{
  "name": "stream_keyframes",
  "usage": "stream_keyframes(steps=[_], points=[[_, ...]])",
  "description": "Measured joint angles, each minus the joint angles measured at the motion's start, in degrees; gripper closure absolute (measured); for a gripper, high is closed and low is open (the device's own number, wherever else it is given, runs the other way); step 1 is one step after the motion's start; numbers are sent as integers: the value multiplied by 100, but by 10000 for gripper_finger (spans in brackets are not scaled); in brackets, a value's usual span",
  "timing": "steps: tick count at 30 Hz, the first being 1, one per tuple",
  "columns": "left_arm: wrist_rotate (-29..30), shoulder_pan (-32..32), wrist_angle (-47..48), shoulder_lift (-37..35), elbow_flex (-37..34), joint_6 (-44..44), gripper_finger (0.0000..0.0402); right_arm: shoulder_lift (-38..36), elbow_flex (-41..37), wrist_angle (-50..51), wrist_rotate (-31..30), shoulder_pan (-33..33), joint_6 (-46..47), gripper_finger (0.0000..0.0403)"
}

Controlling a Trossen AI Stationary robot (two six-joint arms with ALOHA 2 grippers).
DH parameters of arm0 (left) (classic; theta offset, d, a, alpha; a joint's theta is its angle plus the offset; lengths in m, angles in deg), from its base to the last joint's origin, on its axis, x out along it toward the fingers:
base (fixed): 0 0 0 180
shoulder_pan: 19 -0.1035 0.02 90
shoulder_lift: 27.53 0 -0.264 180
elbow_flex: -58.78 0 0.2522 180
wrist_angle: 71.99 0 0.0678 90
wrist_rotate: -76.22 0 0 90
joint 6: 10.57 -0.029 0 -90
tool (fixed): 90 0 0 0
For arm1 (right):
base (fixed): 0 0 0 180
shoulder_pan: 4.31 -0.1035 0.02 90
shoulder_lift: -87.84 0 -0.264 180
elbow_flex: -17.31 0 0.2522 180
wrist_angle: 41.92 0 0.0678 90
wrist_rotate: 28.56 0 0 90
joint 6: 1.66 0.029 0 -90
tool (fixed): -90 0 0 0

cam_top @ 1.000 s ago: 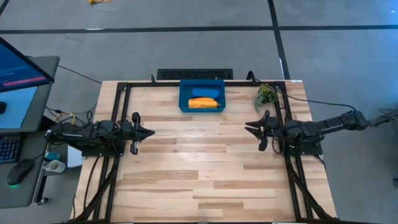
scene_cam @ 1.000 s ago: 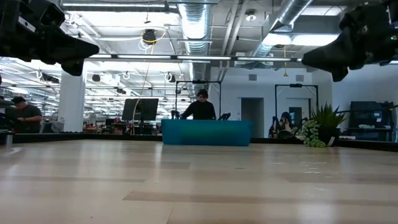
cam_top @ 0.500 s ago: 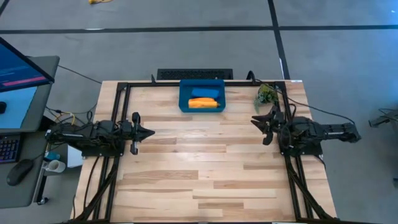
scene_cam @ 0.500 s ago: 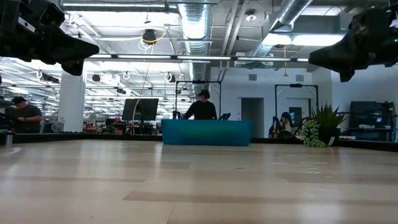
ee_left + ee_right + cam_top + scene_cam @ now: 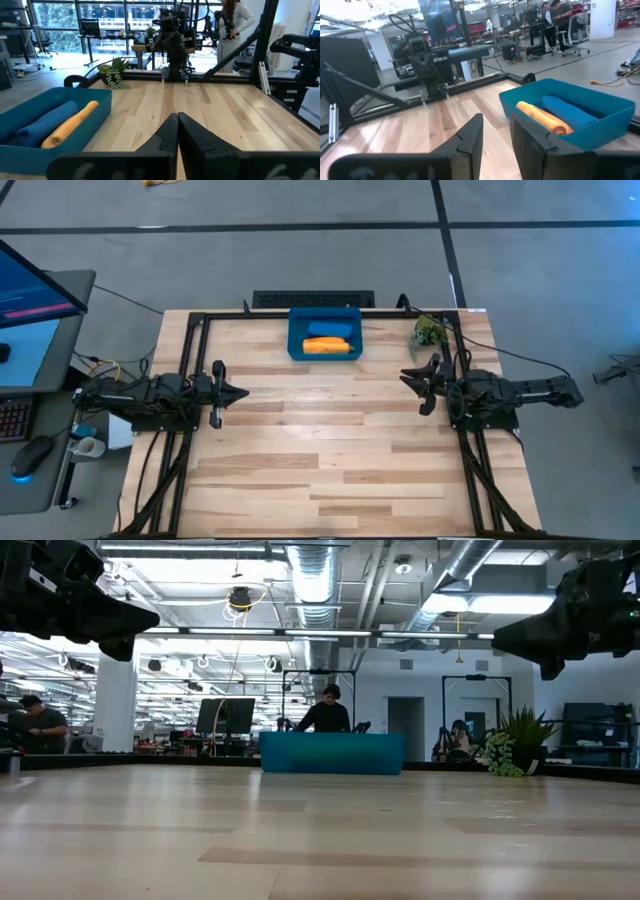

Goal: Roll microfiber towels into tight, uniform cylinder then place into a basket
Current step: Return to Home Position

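A robotics lab in an open industrial hall. Beyond the left hand [image 5: 177, 117], a person [image 5: 234, 22] stands near tall windows [image 5: 100, 20]. High above it run bare silver ducts [image 5: 310, 580] and strip lights [image 5: 250, 633]. Behind it sits a computer monitor [image 5: 30, 290], with grey concrete floor [image 5: 300, 250] all round.

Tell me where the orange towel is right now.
From above, the orange towel lies rolled in the basket at the far-centre edge of the table, beside the blue towel.

Pale wooden table [image 5: 320, 440], smooth with a faint sheen; at twelve o'clock a smooth plastic basket [image 5: 294, 340] holds matt, soft cloth towels [image 5: 330, 347].
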State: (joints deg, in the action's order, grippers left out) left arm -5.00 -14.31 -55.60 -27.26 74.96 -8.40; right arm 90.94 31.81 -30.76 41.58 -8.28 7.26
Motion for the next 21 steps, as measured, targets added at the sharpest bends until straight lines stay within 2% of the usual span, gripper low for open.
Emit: stream_keyframes(steps=[21], points=[[2,0,2,0,-2,47,401,-1,0,2,-7,-1,9,285]])
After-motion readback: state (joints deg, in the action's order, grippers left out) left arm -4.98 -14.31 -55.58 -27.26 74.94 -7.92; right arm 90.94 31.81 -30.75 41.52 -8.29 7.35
